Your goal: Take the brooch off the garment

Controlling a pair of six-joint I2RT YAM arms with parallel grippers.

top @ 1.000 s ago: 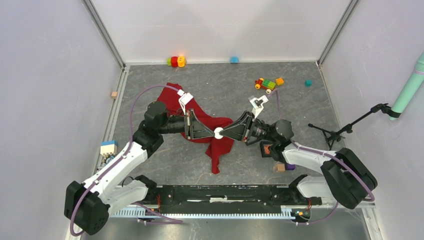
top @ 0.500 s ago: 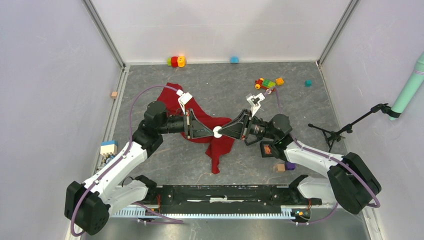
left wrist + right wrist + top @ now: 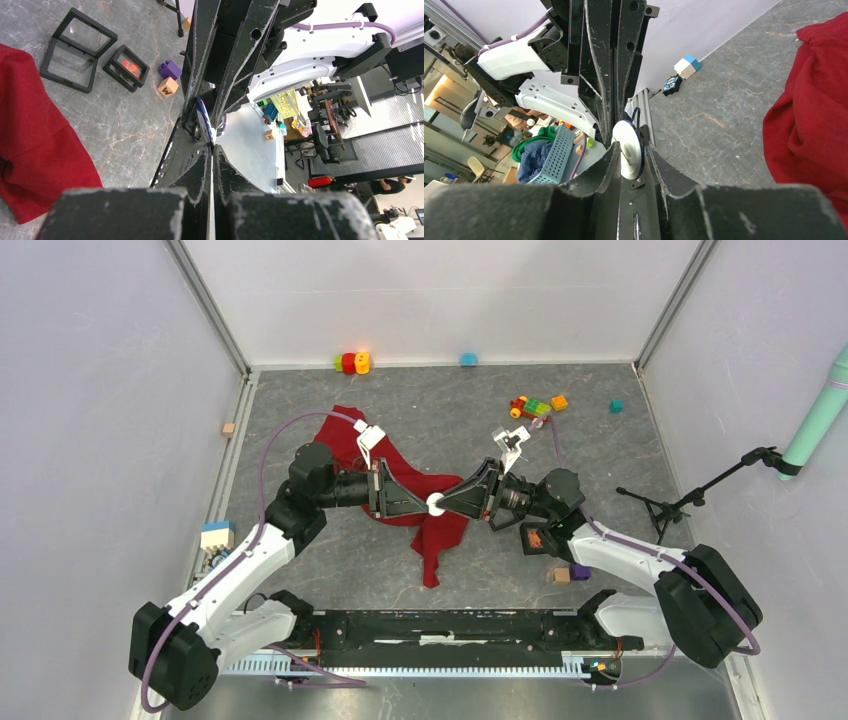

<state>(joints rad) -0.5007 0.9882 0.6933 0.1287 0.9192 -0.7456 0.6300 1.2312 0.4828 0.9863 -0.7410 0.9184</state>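
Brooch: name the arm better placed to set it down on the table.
Left, probably. The white brooch sits between the fingers of the right gripper, clear of the garment; the left gripper is shut and holds it by its edge.

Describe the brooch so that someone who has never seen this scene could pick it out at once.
Find the large deep-red garment. Above it the left gripper and right gripper meet tip to tip, with the brooch between them. It is a small white round disc; the toys around are coloured blocks.
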